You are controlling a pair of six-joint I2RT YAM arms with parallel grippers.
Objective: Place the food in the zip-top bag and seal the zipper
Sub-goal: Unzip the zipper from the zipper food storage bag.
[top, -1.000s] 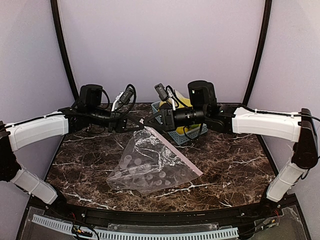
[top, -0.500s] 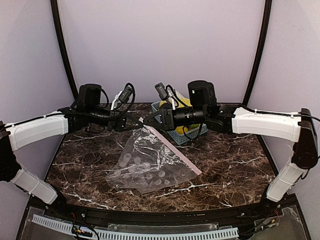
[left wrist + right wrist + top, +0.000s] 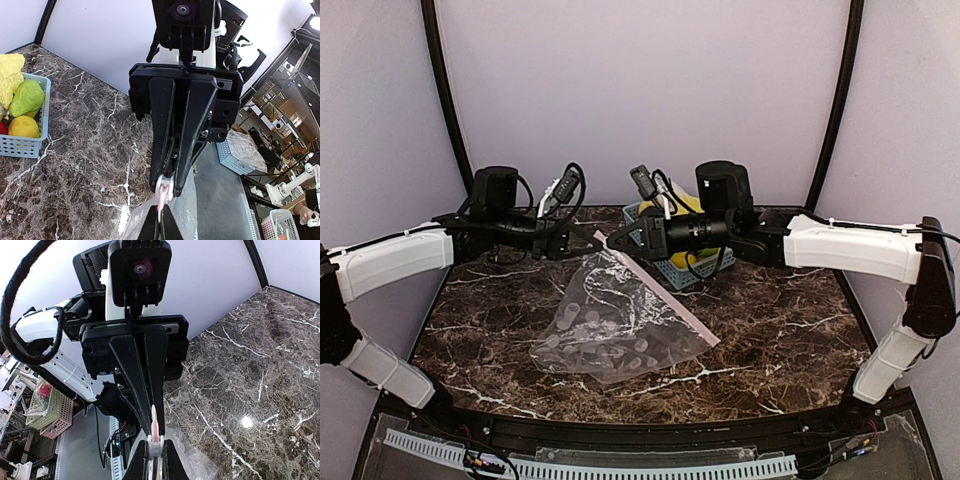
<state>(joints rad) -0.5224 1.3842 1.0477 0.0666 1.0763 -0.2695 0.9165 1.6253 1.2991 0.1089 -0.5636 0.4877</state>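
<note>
The zip-top bag [image 3: 620, 325] hangs from its top corner and drapes onto the table, with clear round pieces showing in its lower part. Its pink zipper [image 3: 670, 300] runs down to the right. My left gripper [image 3: 592, 238] is shut on the end of the zipper strip [image 3: 161, 202]. My right gripper [image 3: 617, 241] faces it, shut on the white slider [image 3: 155, 451] on that strip. The two grippers almost touch tip to tip. The food [image 3: 678, 205] sits in the blue basket [image 3: 685, 268]: a yellow cabbage [image 3: 10, 70], a green piece [image 3: 27, 97] and a yellow fruit [image 3: 22, 127].
The basket stands at the back centre, behind and under my right wrist. The purple back wall and black frame posts [image 3: 445, 95] close in the rear. The marble table [image 3: 790, 320] shows bare to the right of the bag.
The left gripper has shifted a little left; the right one has hardly moved. The bag's draped body has slid slightly left on the table.
</note>
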